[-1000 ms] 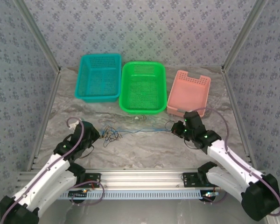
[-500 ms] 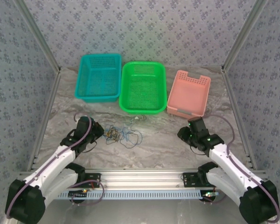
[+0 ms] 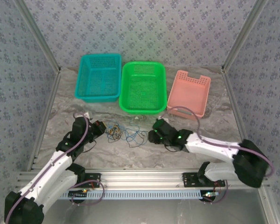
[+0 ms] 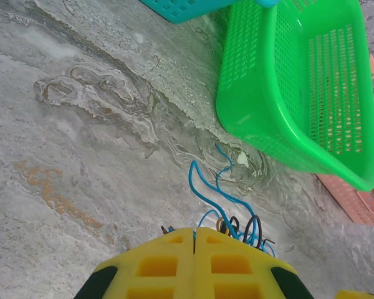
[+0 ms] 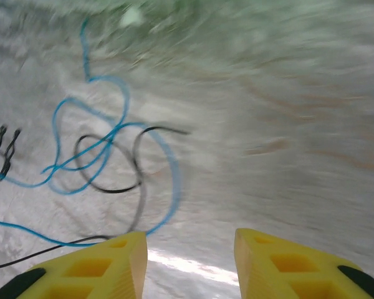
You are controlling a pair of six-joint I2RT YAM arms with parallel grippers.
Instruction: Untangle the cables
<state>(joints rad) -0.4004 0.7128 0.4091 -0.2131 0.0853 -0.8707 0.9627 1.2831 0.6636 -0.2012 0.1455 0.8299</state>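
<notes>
Now left pincer (image 4: pixel 194 232) clamps cables (image 3: pixel 114 134), right pincer (image 5: pixel 190 240) agape

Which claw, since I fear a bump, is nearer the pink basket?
Right. The right claw sits near the front left corner of the pink basket; the left claw is farther left, beyond the cables.

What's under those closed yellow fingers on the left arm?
Blue and black cables run in beneath the left end effector; where they end is covered.
</notes>
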